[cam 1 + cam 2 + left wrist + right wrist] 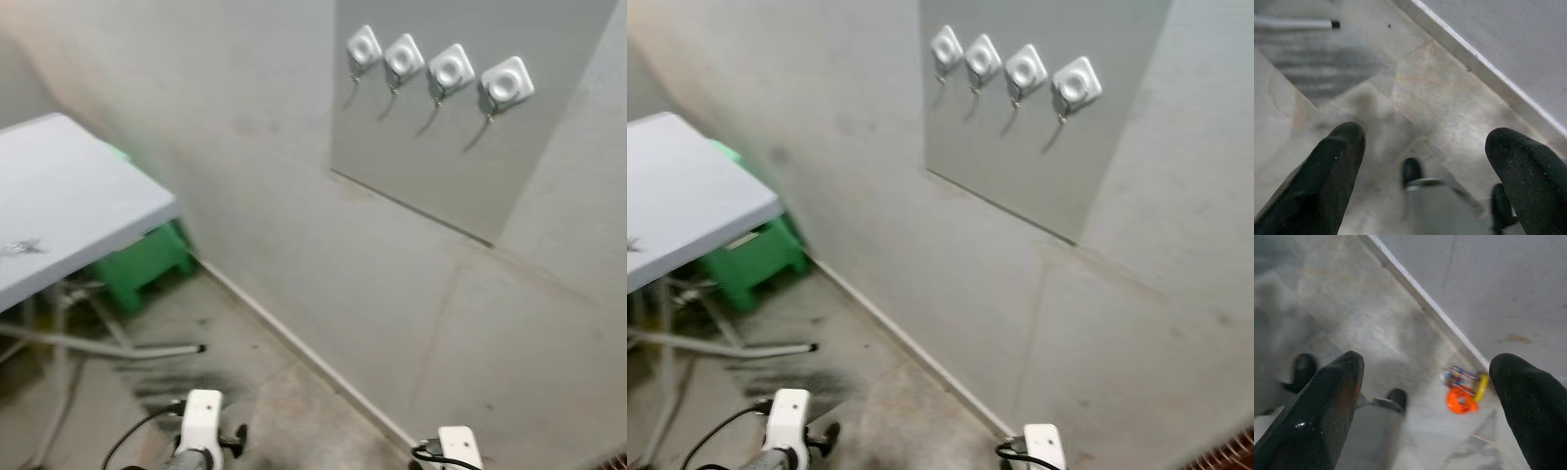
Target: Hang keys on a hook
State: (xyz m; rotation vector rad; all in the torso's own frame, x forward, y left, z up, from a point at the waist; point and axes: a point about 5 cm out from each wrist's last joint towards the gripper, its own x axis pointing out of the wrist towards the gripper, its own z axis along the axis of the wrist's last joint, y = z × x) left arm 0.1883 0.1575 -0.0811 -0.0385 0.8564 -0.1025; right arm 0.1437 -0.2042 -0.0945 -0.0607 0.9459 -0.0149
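Both arms hang low; left gripper [1425, 171] and right gripper [1425, 401] spread, empty. Keys [22, 246], seemingly the small glint on the table [88, 196], lie well apart from the hooks [449, 69]. Risk: a blurred, uncertain target causing a missed grasp.

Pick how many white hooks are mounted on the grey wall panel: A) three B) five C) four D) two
C: four white square hooks sit in a row along the top of the grey panel, each with a small metal hook hanging below it and nothing on any of them.
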